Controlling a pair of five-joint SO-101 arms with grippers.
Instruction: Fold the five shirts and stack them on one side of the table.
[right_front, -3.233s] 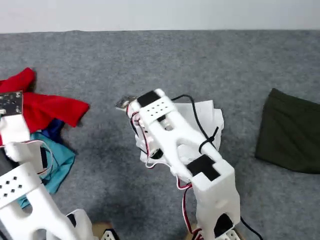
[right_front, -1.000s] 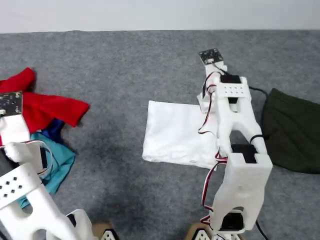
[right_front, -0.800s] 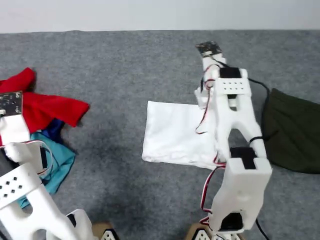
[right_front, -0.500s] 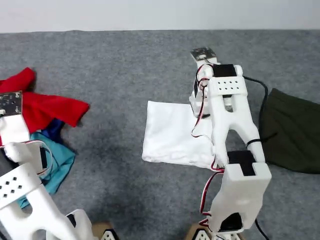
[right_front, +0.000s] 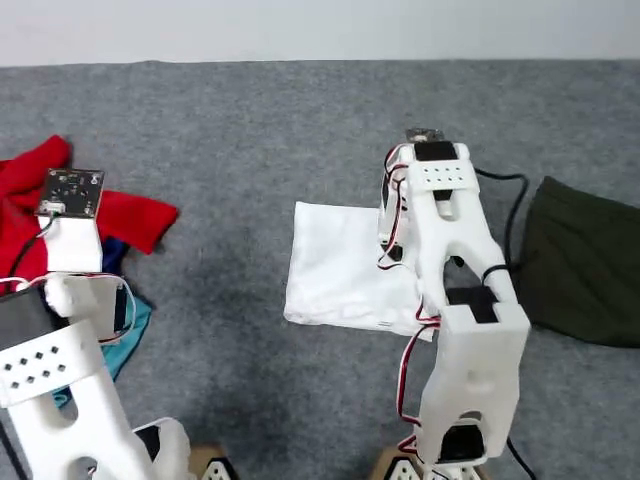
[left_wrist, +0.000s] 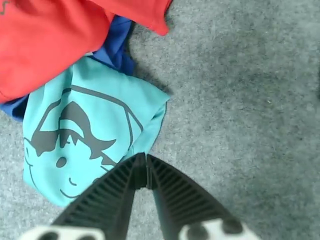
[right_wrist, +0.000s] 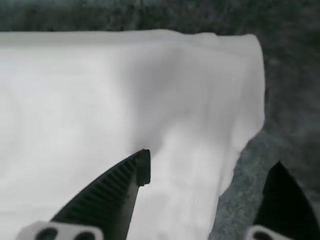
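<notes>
The right claw (right_wrist: 210, 170) hangs wide open and empty over the white shirt (right_front: 335, 265), which lies flat as a rectangle in the middle of the grey table (right_front: 200, 120). The shirt's right-hand edge sits directly below the claw, between the jaws, and runs toward and away from the arm bases. A folded dark green shirt (right_front: 580, 260) lies farther right, apart from it, so the right arm is nearer to both. The left claw (left_wrist: 146, 167) is pinched closed on nothing at the edge of the teal shirt (left_wrist: 85, 140). In the high view the arm covers that white edge; the right wrist view lays it bare.
</notes>
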